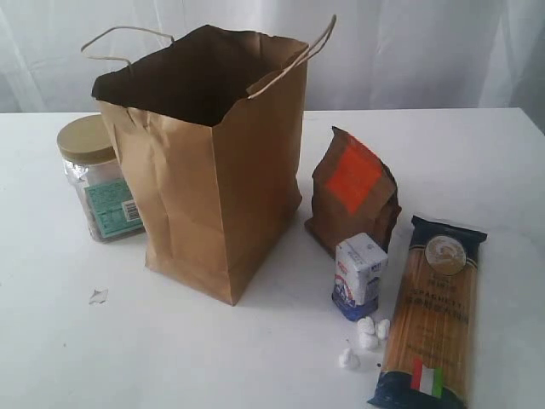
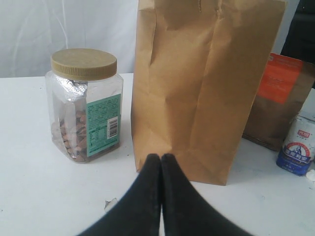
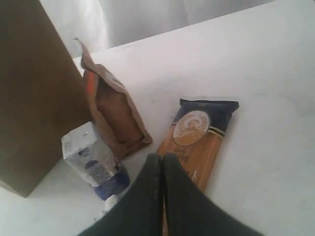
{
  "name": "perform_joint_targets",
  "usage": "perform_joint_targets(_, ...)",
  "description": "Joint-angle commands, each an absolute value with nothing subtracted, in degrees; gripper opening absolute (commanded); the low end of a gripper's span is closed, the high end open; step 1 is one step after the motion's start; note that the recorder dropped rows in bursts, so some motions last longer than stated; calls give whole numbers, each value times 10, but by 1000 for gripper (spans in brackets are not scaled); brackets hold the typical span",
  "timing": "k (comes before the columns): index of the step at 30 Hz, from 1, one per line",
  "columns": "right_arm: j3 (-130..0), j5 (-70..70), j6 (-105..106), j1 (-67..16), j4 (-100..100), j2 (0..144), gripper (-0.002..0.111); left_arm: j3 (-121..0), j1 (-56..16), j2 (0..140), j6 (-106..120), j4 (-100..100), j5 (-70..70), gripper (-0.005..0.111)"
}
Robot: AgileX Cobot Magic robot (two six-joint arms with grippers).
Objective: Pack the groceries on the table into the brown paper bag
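White curtain backdrop (image 1: 426, 51); small white lumps (image 1: 369, 334); one pale scrap (image 1: 98, 296)

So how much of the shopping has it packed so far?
Nothing visibly packed: the brown paper bag stands open, its inside too dark to see. In hand, nothing: the left gripper and right gripper are shut, empty. Left: jar, pouch, carton, spaghetti pack, on the table.

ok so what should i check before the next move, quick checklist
1. brown paper bag upright, mouth open: ok
2. room inside the bag: cannot tell, interior is dark
3. left gripper open for a grasp: not ok, shut and empty
4. right gripper open for a grasp: not ok, shut and empty
5. tan-lidded jar upright, apart from the bag: ok
6. spaghetti pack lying flat: ok
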State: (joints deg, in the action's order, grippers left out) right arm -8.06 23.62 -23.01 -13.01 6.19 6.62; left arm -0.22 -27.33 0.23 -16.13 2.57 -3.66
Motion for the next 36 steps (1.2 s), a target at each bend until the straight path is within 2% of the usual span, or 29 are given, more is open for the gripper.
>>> perform_joint_targets(1, -54, 229, -227, -82, 58, 14, 0, 0, -276, 0, -165, 27, -38, 0)
perform_joint_targets(13, -46, 231, -227, -61, 59, 0, 0, 0, -276, 0, -165, 27, -38, 0)
perform_joint_targets(17, -46, 236, -185, -61, 115, 0, 0, 0, -276, 0, -165, 27, -38, 0)
perform_joint_targets(24, -43, 239, -56, -61, 101, 0, 0, 0, -276, 0, -165, 27, -38, 0)
perform_joint_targets(36, -9, 219, -51, -61, 96, 0, 0, 0, -276, 0, -165, 27, -38, 0)
